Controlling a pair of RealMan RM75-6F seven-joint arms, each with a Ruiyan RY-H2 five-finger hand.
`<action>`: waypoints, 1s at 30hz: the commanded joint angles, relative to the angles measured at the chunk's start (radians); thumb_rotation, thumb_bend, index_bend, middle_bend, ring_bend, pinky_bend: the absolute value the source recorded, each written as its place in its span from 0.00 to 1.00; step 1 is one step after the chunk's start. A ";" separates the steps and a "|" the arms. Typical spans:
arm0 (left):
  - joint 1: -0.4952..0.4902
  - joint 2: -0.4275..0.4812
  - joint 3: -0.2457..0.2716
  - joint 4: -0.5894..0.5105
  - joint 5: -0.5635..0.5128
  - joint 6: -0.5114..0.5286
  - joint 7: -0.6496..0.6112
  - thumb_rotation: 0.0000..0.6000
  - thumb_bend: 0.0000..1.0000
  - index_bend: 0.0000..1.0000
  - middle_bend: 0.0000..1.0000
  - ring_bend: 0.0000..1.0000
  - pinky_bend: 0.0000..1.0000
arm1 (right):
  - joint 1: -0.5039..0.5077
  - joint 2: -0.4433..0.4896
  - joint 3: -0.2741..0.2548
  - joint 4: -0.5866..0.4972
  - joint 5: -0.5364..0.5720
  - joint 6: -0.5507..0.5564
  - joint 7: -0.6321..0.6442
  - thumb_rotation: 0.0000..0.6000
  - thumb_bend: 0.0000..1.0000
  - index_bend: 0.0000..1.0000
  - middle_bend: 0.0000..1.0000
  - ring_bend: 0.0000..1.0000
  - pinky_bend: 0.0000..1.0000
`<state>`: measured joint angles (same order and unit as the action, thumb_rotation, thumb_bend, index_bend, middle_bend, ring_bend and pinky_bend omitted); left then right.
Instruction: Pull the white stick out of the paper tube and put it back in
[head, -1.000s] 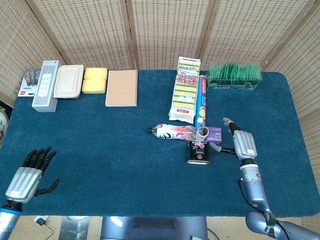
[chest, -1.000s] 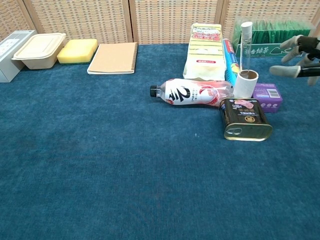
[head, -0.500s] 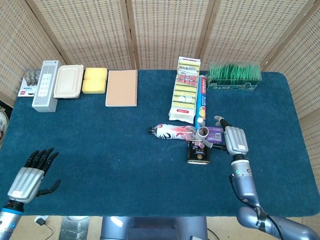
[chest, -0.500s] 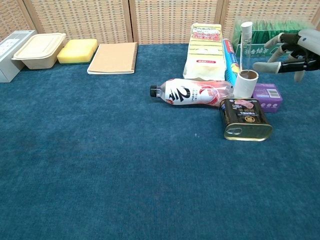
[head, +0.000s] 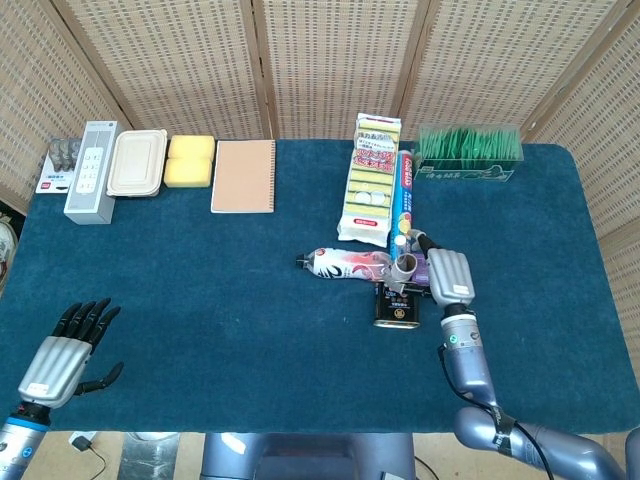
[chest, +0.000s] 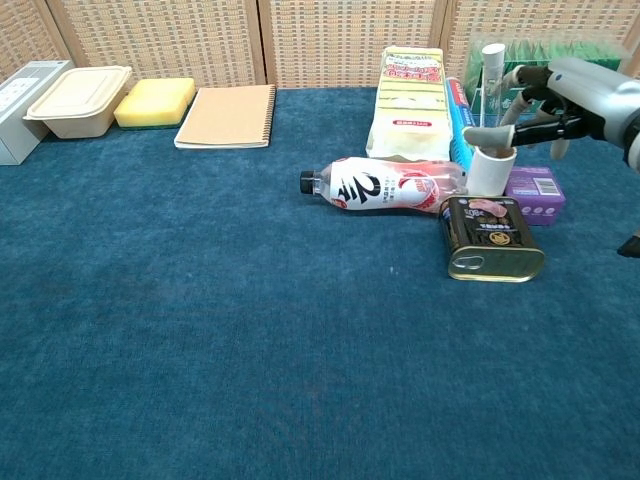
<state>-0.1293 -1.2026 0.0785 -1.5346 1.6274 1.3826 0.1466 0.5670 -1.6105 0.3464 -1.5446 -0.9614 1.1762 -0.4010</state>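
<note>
The paper tube (chest: 490, 170) stands upright between a lying bottle and a purple box, and it also shows from above as a paper tube (head: 405, 265). The white stick (chest: 491, 80) rises straight out of it, its top (head: 400, 243) visible from above. My right hand (chest: 568, 92) hangs just right of the stick with its fingers (chest: 514, 78) spread beside it and the thumb reaching to the tube's rim; no grip shows. In the head view the right hand (head: 450, 275) partly covers the purple box. My left hand (head: 62, 356) lies open at the table's near left corner.
A pink-labelled bottle (chest: 390, 185) lies left of the tube, a tin can (chest: 492, 238) in front, a purple box (chest: 535, 187) to the right. Behind stand a blue roll (head: 404, 195), a yellow sponge pack (head: 370, 180) and a green box (head: 470, 150). Notebook (head: 243, 176) and containers line the far left.
My right hand has moved left across the purple box and now has its fingers beside the stick. The left hand has stayed practically where it was. Tube and stick have not moved.
</note>
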 joint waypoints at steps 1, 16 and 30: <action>0.000 0.001 0.001 0.000 0.003 0.003 -0.003 0.57 0.31 0.01 0.00 0.00 0.04 | 0.010 -0.017 -0.004 -0.005 0.011 0.015 -0.020 0.44 0.14 0.18 0.35 0.46 0.55; 0.002 0.004 0.007 0.001 0.013 0.012 -0.005 0.57 0.31 0.01 0.00 0.00 0.04 | 0.052 -0.054 -0.001 0.011 0.011 0.048 -0.078 0.59 0.15 0.24 0.38 0.51 0.56; -0.008 -0.004 0.006 -0.001 -0.007 -0.019 0.019 0.57 0.31 0.01 0.00 0.00 0.04 | 0.084 -0.043 0.013 0.065 0.023 0.040 -0.095 0.81 0.18 0.27 0.40 0.54 0.56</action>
<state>-0.1366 -1.2060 0.0847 -1.5351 1.6208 1.3637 0.1653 0.6504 -1.6548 0.3590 -1.4805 -0.9396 1.2162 -0.4953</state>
